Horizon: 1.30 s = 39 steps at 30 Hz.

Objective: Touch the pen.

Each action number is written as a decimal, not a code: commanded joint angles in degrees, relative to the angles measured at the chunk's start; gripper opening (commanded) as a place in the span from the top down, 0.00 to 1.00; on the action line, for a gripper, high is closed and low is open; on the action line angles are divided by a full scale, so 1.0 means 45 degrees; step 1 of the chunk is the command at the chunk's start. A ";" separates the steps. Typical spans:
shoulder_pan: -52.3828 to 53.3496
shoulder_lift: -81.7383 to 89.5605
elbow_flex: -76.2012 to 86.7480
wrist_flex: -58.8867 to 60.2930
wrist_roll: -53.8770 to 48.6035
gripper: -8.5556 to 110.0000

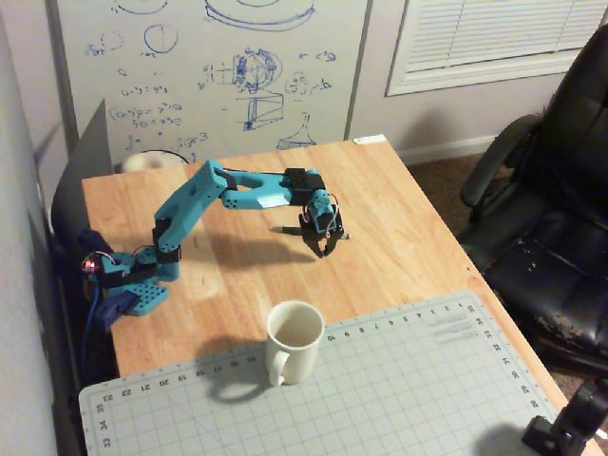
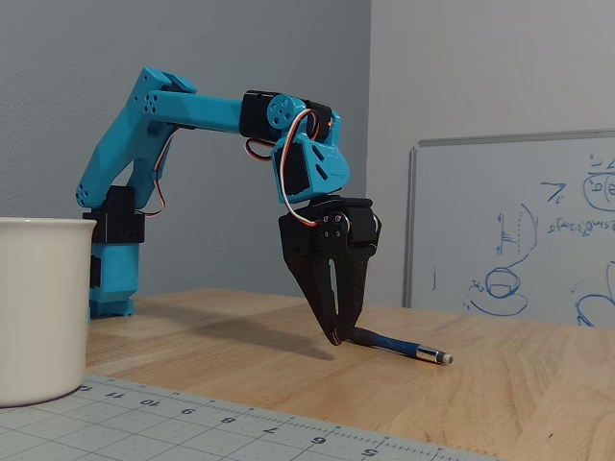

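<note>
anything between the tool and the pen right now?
Nothing visible. In the low fixed view the tool points down with its tips right at the dark end of the pen, which lies flat on the wooden table. The white mug stands well off to the side, on the cutting mat.

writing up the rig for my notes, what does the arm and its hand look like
The arm has bright turquoise printed segments with small holes in the plastic, joined by black servo blocks. Red, orange and white wires loop around the wrist servo. The hand is black, with two long tapering fingers. In a fixed view the base is turquoise too, with a small red light beside it.
</note>
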 commanded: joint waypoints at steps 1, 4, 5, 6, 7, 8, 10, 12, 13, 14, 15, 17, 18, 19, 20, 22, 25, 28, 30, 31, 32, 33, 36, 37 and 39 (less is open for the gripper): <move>-0.2539 3.0645 2.5469 0.0937 -0.0996 0.92; -0.2539 3.0645 2.5469 0.0937 -0.0996 0.92; -0.2539 3.0645 2.5469 0.0937 -0.0996 0.92; -0.2539 3.0645 2.5469 0.0937 -0.0996 0.92; -0.2539 3.0645 2.5469 0.0937 -0.0996 0.92; -0.2539 3.0645 2.5469 0.0937 -0.0996 0.92; -0.2539 3.0645 2.5469 0.0937 -0.0996 0.92; -0.2539 3.0645 2.5469 0.0937 -0.0996 0.92; -0.2539 3.0645 2.5469 0.0937 -0.0996 0.92; -0.2539 3.0645 2.5469 0.0937 -0.0996 0.92; -0.2539 3.0645 2.5469 0.0937 -0.0996 0.92; -0.2539 3.0645 2.5469 0.0937 -0.0996 0.92; -0.2539 3.0645 2.5469 0.0937 -0.1016 0.92; -0.2539 3.0645 2.5469 0.0937 -0.1074 0.92; -0.2539 3.0645 2.5469 0.0937 -0.1133 0.92; -0.2539 3.0645 2.5469 0.0937 -0.1152 0.92; -0.2539 3.0645 2.5469 0.0937 -0.1152 0.92; -0.2539 3.0645 2.5469 0.0937 -0.1152 0.92; -0.2539 3.0645 2.5449 0.0937 -0.1152 0.92; -0.2539 3.0645 2.5449 0.0918 -0.1152 0.92; -0.2539 3.0645 2.5449 0.0840 -0.1152 0.92; -0.2539 3.0645 2.5430 0.0801 -0.1172 0.92; -0.2676 3.0645 2.5273 0.0684 -0.1172 0.92; -0.2715 3.0645 2.5254 0.0430 -0.1172 0.92; -0.2715 3.0645 2.5254 -0.0527 -0.1172 0.92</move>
